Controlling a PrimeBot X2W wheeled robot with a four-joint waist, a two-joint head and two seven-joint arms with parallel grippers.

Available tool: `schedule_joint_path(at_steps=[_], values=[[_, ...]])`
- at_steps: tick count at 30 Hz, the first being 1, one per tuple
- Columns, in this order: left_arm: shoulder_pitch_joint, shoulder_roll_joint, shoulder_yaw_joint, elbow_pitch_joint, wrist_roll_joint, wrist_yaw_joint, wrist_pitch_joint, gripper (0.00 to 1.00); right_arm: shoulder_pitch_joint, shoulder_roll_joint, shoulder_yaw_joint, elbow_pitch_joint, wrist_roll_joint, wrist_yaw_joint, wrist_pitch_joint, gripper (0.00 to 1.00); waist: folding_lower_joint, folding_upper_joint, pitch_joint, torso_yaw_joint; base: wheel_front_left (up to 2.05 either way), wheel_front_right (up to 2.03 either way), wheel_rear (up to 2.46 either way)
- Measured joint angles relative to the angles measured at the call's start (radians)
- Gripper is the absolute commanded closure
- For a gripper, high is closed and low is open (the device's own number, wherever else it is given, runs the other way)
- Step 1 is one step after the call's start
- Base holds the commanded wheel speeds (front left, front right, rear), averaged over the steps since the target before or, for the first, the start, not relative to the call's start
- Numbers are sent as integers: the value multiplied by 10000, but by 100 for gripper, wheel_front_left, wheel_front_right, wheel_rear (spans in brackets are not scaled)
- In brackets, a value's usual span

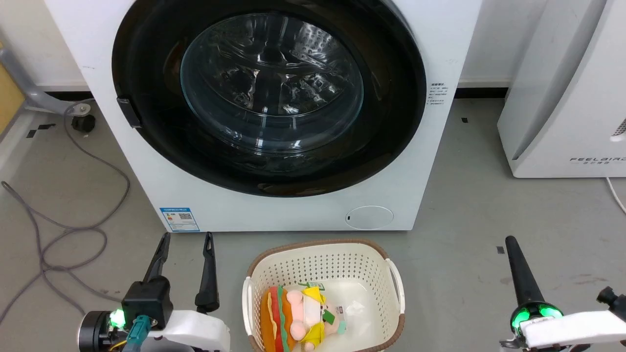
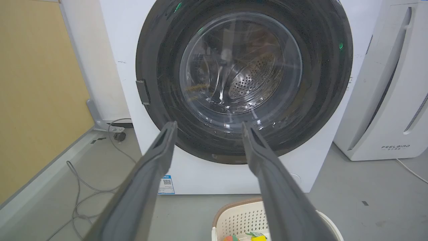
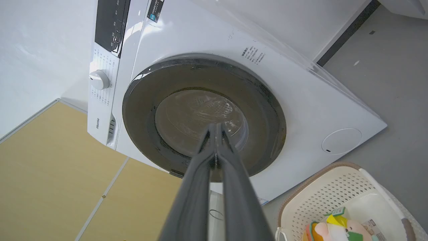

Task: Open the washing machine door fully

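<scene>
The white washing machine stands straight ahead, and its round glossy black door with the clear glass bowl lies flat against the front, closed. A small dark handle sits on the door's left rim. My left gripper is open at the lower left, well short of the machine, fingers pointing at it with nothing between them. My right gripper is shut and empty at the lower right. The left wrist view shows the door beyond the open gripper; the right wrist view shows the door past the shut gripper.
A cream laundry basket holding a plush toy sits on the floor between my arms, just before the machine. A white FEELBIRD appliance stands to the right. Grey cables loop over the floor at left.
</scene>
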Motion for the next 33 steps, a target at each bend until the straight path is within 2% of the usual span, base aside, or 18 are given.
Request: schedule_joint_path(at_steps=[19, 26, 33], values=[[3, 0, -73, -31, -15, 167, -399, 0, -259, 0, -608, 700, 3950, -2, 803, 100, 0, 0, 15, 234, 0, 0, 0], [3, 0, -111, -73, -13, 209, -550, 0, -556, 2, -1072, 1012, 4721, -2, 966, 100, 0, 0, 111, 322, 0, 0, 0], [-24, 0, -192, -136, -15, 261, -662, 0, -1558, -6, -1816, 1473, 4909, -2, 1181, 100, 0, 0, 431, 458, 0, 0, 0]])
